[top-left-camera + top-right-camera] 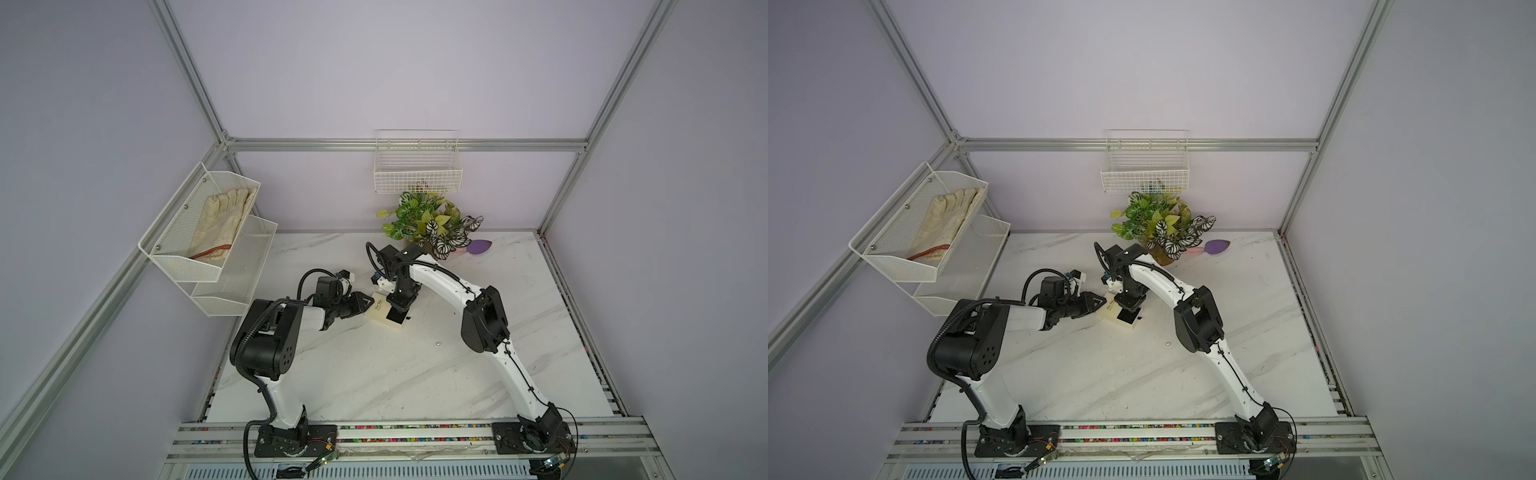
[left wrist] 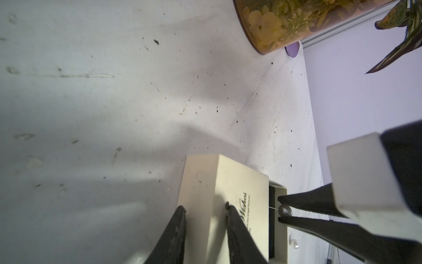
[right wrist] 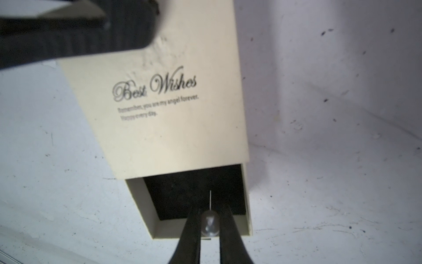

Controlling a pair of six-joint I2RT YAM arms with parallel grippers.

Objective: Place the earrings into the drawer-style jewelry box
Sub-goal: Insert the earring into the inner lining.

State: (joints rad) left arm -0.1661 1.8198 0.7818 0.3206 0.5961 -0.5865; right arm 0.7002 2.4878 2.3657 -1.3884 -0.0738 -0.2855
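One silvery bead stud [image 3: 210, 225] pinched in my right pincer [image 3: 210, 213], tray of cream cardboard drawer box [image 3: 173, 137] beneath; left pincer [image 2: 204, 205] clamps box. Lower, then release.

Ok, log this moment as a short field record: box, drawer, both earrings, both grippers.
box: small flat cream cardboard jewelry box, dark script print on top, on the white marble table
drawer: black-lined tray, slid partly out
earring one: tiny silvery bead stud, held over the tray's front edge, thin post pointing toward the lining
earring two: matching stud, loose on the table, apart from the box
left gripper: shut on the box's closed end
right gripper: shut on earring one
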